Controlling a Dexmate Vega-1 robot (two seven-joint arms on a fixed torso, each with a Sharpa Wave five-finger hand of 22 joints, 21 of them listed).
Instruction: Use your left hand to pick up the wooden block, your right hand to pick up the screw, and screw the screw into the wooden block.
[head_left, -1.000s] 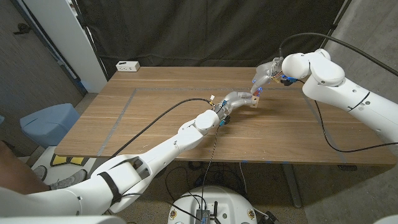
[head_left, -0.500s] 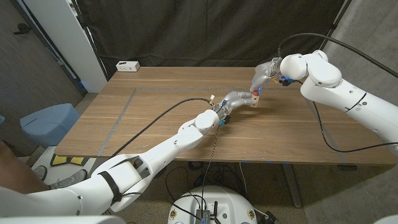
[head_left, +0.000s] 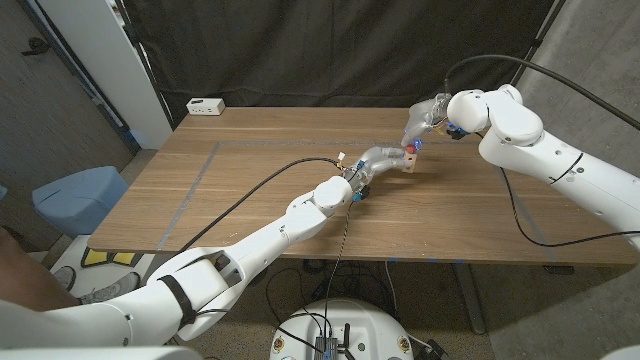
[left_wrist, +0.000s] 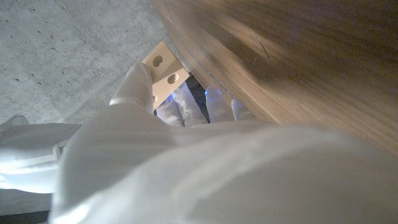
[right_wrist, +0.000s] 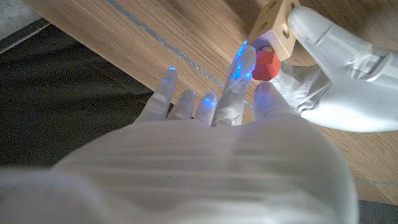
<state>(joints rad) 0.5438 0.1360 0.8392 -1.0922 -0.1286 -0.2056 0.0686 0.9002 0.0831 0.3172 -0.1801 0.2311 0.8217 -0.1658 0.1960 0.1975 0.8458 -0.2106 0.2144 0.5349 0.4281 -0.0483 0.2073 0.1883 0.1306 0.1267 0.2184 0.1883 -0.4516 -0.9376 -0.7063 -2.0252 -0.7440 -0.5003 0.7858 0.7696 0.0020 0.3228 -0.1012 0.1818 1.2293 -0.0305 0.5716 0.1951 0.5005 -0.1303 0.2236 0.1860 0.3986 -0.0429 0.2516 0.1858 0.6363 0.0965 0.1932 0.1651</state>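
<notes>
Here the left hand grips the block above the surface, right of centre and toward the far edge, while the right hand pinches the red-headed screw against the block's upper face. In the right wrist view the screw sits between two fingertips, its red head touching the block beside a drilled hole; whether the tip has entered that hole cannot be told. In the left wrist view the block shows two round holes on one pale face, with the left hand's fingers wrapped along its side. Judged from these views, the block is light, rigid and unlikely to crush, with flat faces that offer firm purchase; it is best held across two opposite plain faces, leaving the holed face clear. The screw appears small, hard and light, with a six-sided plastic-looking head that may slip or tilt under a fingertip pinch; hold is best taken on the head's sides so that it can be turned about its own axis. The main risk is probably the screw tipping out of line with the hole, or the block twisting in the left hand as torque is applied. A white box lies at the far left corner.
</notes>
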